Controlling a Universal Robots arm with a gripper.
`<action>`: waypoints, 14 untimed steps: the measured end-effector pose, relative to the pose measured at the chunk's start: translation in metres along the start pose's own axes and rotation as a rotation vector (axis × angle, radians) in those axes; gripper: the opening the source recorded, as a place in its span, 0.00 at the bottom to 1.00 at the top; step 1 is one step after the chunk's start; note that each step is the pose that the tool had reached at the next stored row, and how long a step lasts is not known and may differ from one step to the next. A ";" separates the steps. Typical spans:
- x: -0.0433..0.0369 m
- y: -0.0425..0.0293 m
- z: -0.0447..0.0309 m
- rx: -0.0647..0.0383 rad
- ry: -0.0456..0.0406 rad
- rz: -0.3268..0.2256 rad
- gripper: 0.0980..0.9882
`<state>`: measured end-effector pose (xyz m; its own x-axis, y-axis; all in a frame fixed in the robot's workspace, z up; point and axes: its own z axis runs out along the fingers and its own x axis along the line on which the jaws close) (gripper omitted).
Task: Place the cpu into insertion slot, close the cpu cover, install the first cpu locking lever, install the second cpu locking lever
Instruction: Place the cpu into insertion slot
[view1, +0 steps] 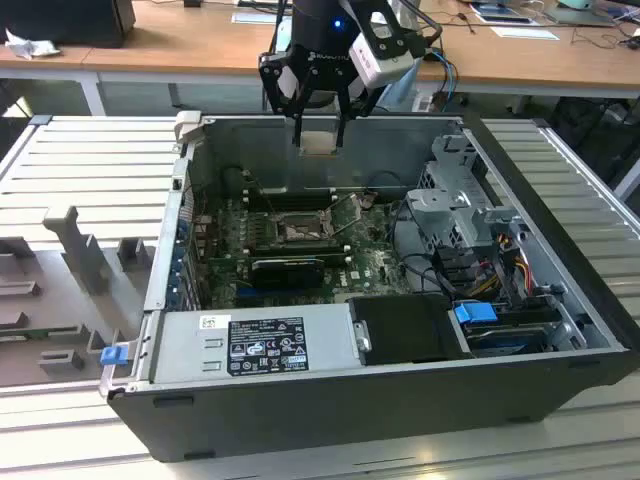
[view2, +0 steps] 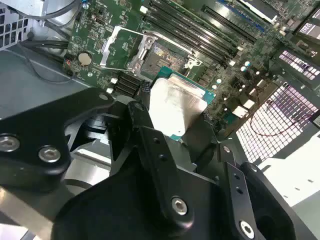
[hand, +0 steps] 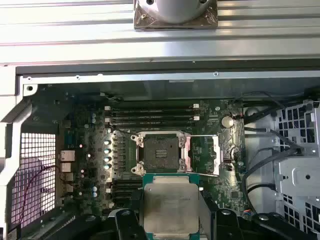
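Currently the gripper (view1: 318, 141) is clamping the cpu (hand: 171, 207) above the empty insertion slot (hand: 159, 152); the cpu cover (hand: 217, 156) is standing open, nothing installed yet

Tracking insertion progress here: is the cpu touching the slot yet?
Apart. In the exterior view the claw holds the cpu up near the rim of the case, high above the slot.

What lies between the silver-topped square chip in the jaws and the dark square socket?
Nothing: the first wrist view shows a bare gap from the silver-topped chip to the dark square socket.
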<state>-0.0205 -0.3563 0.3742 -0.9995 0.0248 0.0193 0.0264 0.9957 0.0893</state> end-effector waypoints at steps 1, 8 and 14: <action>-0.0001 0.0000 0.0000 0.000 -0.0007 0.007 0.48; 0.0000 0.0000 0.0003 -0.001 -0.0057 0.063 0.48; 0.0001 0.0000 0.0005 -0.002 -0.0078 0.087 0.48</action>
<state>-0.0206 -0.3563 0.3736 -0.9935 0.1120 0.0193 0.1132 0.9896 0.0892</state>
